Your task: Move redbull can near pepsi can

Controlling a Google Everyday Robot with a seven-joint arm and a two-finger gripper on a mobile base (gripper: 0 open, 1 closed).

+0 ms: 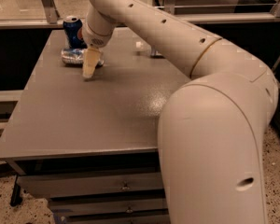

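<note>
Gripper, low at the right end of the redbull can (73,56) lying just before the upright pepsi can (73,30), is open, not gripping; best withdrawn straight up, avoiding rolling it.

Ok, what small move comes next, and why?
Probably lift the gripper straight up. The redbull can lies on its side just in front of the upright pepsi can, so placement looks done; the gripper sits low by one end of it, where a sideways move could roll it.
</note>
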